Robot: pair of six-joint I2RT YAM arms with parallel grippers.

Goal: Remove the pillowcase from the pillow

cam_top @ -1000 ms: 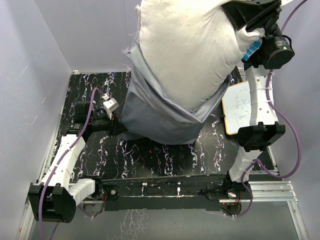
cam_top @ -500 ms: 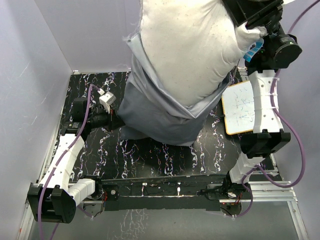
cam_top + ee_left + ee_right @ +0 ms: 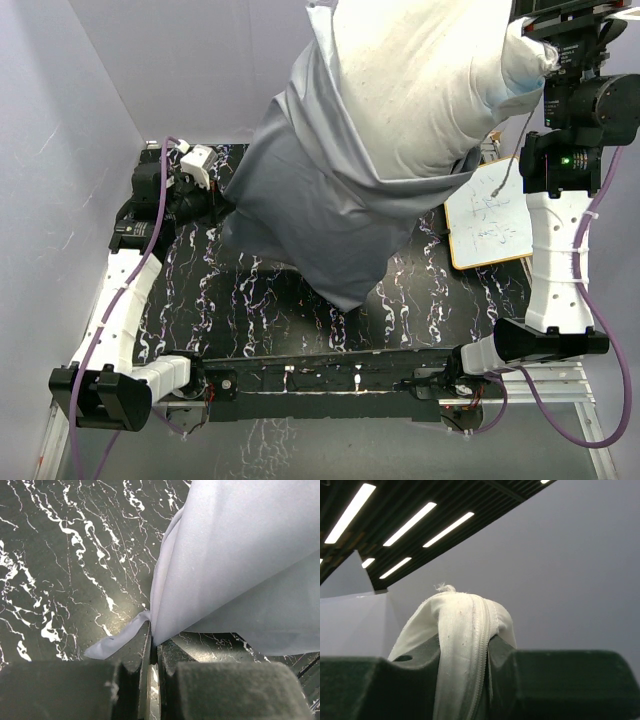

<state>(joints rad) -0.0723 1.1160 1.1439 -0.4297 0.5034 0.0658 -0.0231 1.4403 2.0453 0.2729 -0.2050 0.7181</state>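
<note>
**Pillow held high, case half off**

The right pincer [image 3: 465, 665] is clamped on a corner of the pillow [image 3: 430, 80]. In the right wrist view the off-white cloth, with a seam running down it, bulges up between the two fingers.

From above, the pillow hangs high over the far right of the tabletop [image 3: 250, 310]. Its upper part is bare and faintly speckled. The pillowcase [image 3: 320, 200] covers only its lower part. From there the grey cloth sags in broad folds, and its lowest point hangs over the middle of the tabletop. Whether that point touches the surface cannot be told.

The left pincer [image 3: 154, 650] is closed on the edge of the pillowcase. The left wrist view shows a thin fold of grey fabric nipped between the fingers. A short tail of cloth sticks out to one side, and the rest rises away in a smooth sheet. From above, this pincer sits over the far left of the tabletop, at the left edge of the pillowcase.

A whiteboard [image 3: 495, 215] lies on the right side of the tabletop. Its far corner is hidden behind the hanging cloth.
</note>
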